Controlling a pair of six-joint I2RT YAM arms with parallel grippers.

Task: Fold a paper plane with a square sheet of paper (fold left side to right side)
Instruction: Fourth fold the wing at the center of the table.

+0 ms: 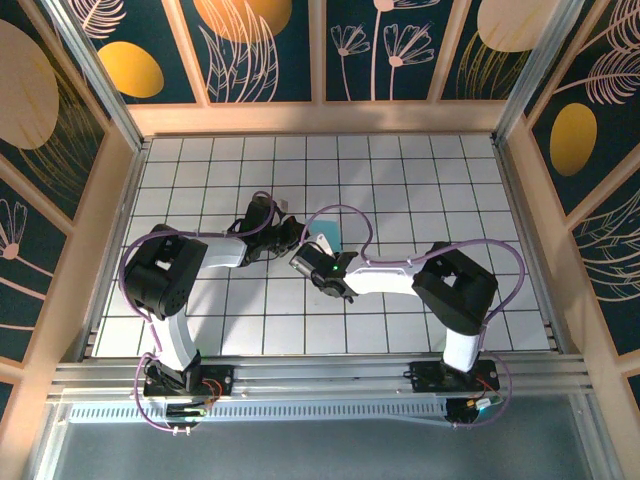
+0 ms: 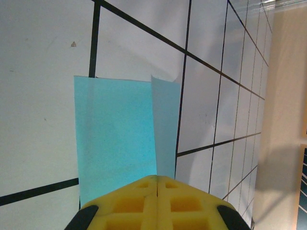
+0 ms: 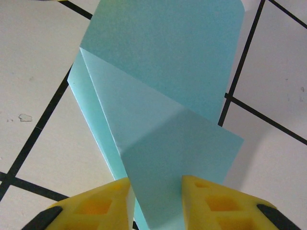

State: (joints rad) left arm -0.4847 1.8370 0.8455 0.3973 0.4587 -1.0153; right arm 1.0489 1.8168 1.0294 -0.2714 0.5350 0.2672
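So the thin light-blue square sheet of paper [image 1: 328, 238] sat mid-frame on the white tiled counter [image 1: 420, 170]. The right end effector [image 3: 156, 199] was parted around its lifted flap, with the paper running straight up-frame. The left end effector [image 2: 157, 190] was clenched at its edge.

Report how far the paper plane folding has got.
Done: the sheet carries a diagonal crease, with one flap raised. In hand: the right gripper straddles that flap, jaws apart; the left gripper, shut, sits at the sheet's edge. Left: no pointed dart shape yet, so most folds likely remain.
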